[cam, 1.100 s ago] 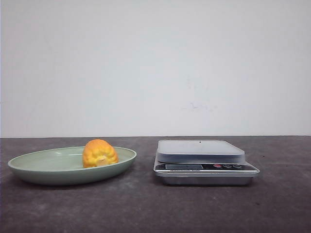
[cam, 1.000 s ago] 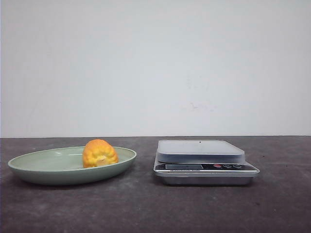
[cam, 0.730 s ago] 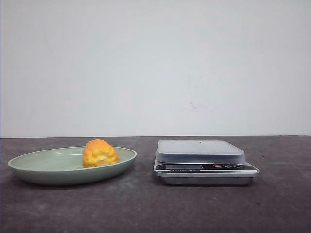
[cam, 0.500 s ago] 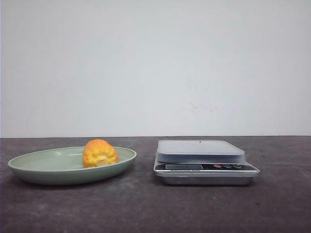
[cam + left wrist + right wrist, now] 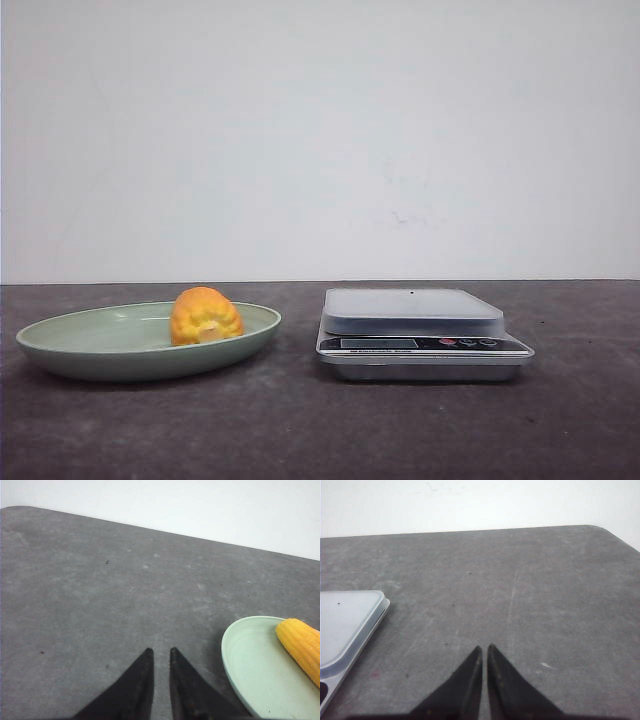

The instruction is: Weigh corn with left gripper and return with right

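Observation:
The corn (image 5: 205, 316), a stubby yellow-orange cob piece, lies in the pale green plate (image 5: 100, 355) at the left of the table. In the left wrist view the corn (image 5: 302, 642) rests in the plate (image 5: 245, 665), off to one side of my left gripper (image 5: 160, 651). That gripper hangs over bare table, empty, its jaws nearly together with a thin gap. My right gripper (image 5: 484, 647) is shut and empty over bare table beside the scale (image 5: 345, 622). Neither gripper shows in the front view.
A silver kitchen scale (image 5: 420, 335) with a flat pale platform stands right of the plate, a gap of dark grey table between them. A white wall runs behind the table. The table's rounded far corners show in both wrist views.

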Robot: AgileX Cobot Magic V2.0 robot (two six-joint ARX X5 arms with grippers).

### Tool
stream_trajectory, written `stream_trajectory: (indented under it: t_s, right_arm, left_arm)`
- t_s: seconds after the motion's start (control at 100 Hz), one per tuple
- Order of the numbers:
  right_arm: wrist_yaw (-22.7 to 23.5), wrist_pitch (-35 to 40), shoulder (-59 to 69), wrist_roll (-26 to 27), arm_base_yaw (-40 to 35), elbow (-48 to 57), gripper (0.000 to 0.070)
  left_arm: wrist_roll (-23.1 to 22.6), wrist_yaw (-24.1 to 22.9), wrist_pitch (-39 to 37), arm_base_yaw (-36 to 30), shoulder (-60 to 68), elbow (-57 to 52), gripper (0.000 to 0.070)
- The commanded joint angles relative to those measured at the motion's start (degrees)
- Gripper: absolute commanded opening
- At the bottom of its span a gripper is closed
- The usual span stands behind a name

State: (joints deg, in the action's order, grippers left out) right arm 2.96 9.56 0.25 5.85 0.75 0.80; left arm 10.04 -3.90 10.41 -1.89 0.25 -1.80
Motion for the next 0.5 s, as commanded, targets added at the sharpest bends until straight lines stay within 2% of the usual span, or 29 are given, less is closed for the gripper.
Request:
stream_trajectory:
  t_s: [0.0,0.49]
  right_arm:
    - [0.0,-0.5,0.0,0.6,0.0,-0.2,0.0012]
    - [0.7,-0.4,0.0,3.2,-0.2,-0.2,0.0012]
  left_arm:
    - [-0.4,0.2,0.3,0.1,0.0,1.0,0.0015]
    - [-0.4,0.2,0.3,0.1,0.0,1.0,0.0015]
